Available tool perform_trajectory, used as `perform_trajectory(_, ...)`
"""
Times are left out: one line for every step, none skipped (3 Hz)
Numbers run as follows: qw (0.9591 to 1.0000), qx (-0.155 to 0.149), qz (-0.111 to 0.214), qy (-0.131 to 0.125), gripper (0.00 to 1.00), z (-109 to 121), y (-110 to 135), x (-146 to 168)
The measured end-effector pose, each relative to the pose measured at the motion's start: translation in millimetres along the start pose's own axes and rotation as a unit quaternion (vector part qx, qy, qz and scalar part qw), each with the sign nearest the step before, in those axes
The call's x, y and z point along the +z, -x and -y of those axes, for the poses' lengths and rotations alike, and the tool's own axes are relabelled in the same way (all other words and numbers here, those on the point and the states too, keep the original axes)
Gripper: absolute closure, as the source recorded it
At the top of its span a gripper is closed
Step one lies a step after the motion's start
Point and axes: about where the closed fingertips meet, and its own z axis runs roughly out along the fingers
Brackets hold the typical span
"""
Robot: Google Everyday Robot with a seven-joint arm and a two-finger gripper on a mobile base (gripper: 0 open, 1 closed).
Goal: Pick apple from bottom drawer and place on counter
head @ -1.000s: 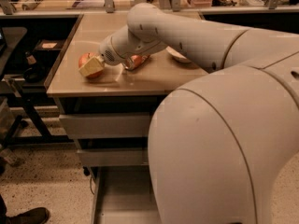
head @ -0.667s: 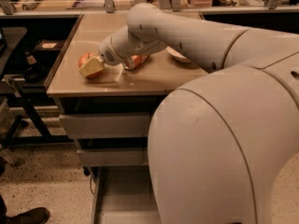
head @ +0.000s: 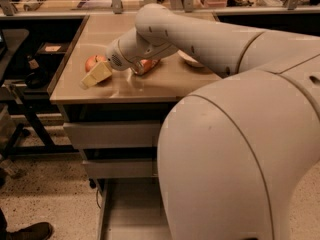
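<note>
The apple is red-orange with a paler yellowish patch. It sits on the counter, a glossy beige-grey top with soft pale reflections and a thin dark edge. The gripper, over the counter's left part just in front of the apple, is pale tan. The arm behind it is smooth off-white, shaded warmer underneath. A red-orange soda can shows beside the arm's wrist. The two upper drawers have dull grey fronts, and the bottom drawer has a plain lighter grey floor. The room floor is beige, speckled with dark and light flecks, and a brown shoe lies at its lower left corner
</note>
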Motion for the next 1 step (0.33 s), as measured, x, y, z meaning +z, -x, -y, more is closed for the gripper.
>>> perform_trajectory(1.0000, 0.000, 0.000, 0.000, 0.00, 0.0, 0.0, 0.0)
